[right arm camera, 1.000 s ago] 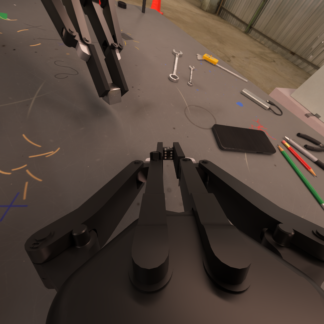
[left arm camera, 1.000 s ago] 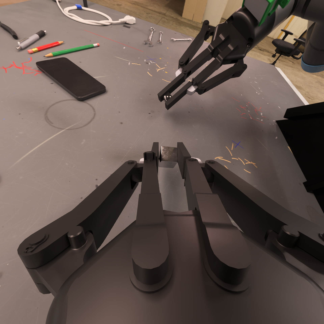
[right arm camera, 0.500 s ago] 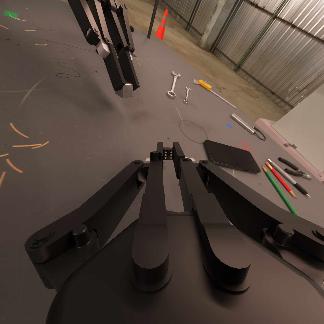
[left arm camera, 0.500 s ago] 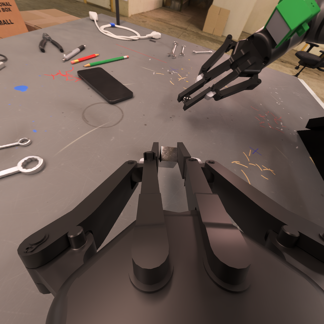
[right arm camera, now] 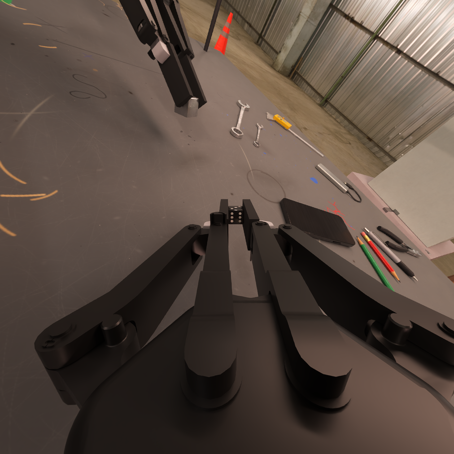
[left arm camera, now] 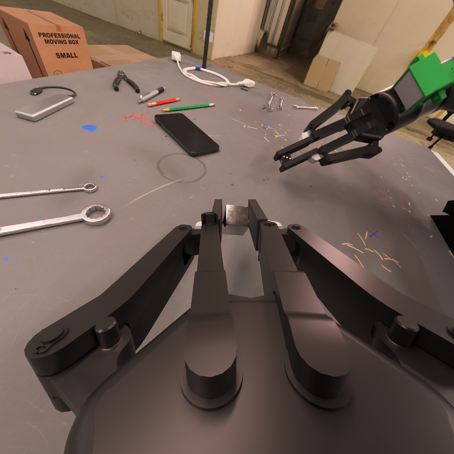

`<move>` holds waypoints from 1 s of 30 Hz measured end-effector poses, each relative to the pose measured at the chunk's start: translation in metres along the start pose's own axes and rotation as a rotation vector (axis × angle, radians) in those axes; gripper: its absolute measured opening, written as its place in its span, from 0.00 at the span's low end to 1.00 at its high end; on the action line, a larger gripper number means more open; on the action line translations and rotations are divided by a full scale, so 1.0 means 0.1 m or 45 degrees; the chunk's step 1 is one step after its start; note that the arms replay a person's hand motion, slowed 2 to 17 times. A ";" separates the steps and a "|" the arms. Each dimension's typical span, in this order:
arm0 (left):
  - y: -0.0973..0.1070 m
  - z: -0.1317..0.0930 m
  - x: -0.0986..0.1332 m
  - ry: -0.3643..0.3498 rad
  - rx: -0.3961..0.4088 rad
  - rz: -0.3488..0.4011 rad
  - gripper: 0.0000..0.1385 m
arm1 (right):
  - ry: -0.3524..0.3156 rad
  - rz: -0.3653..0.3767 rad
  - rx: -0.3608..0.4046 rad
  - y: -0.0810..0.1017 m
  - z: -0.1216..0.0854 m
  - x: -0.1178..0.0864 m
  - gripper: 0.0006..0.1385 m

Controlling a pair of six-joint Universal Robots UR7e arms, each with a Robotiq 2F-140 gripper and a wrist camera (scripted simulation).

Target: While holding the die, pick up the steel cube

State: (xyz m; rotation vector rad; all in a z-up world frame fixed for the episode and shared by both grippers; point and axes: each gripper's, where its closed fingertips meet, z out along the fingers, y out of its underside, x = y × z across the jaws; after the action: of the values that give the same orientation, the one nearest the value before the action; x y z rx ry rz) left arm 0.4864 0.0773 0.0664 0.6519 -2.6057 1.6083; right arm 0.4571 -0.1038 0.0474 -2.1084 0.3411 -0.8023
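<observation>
My left gripper (left arm camera: pixel 236 216) is shut on the steel cube (left arm camera: pixel 235 217), a shiny grey block held between its fingertips above the grey table (left arm camera: pixel 147 245). My right gripper (right arm camera: pixel 235 215) is shut on the die (right arm camera: pixel 235 215), small and black with white dots, also held above the table. In the left wrist view the right gripper (left arm camera: pixel 282 161) hangs at the upper right with the die (left arm camera: pixel 285 158) at its tips. In the right wrist view the left gripper (right arm camera: pixel 190 106) hangs at the upper left with the steel cube (right arm camera: pixel 188 109) at its tips.
On the table lie a black phone (left arm camera: pixel 186 134), two wrenches (left arm camera: pixel 61 219) at the left, a green pencil (left arm camera: pixel 189 107), a red pencil (left arm camera: pixel 163 102), pliers (left arm camera: pixel 125 82), a white cable (left arm camera: pixel 208 76) and a silver drive (left arm camera: pixel 44 106). A black object (left arm camera: pixel 443 228) stands at the right edge.
Both grippers have risen and drawn back from the table and from each other, each keeping its hold. More of the table and room shows now.
</observation>
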 end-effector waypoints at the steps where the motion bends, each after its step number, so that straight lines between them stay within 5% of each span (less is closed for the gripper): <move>1: -0.01 -0.01 -0.02 -0.001 0.009 -0.009 0.20 | 0.004 -0.005 -0.002 0.00 0.00 0.00 0.11; 18: -0.07 -0.19 -0.25 -0.064 0.098 -0.071 0.20 | 0.072 -0.095 -0.121 0.15 0.04 0.01 0.11; 30: -0.12 -0.30 -0.35 -0.098 0.157 -0.097 0.20 | 0.076 -0.093 -0.121 0.15 0.04 0.02 0.11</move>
State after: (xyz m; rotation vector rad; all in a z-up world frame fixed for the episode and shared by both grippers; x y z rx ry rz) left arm 0.5158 0.1105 0.0828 0.8244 -2.5142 1.7662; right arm 0.4612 -0.1118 0.0343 -2.1994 0.3413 -0.9090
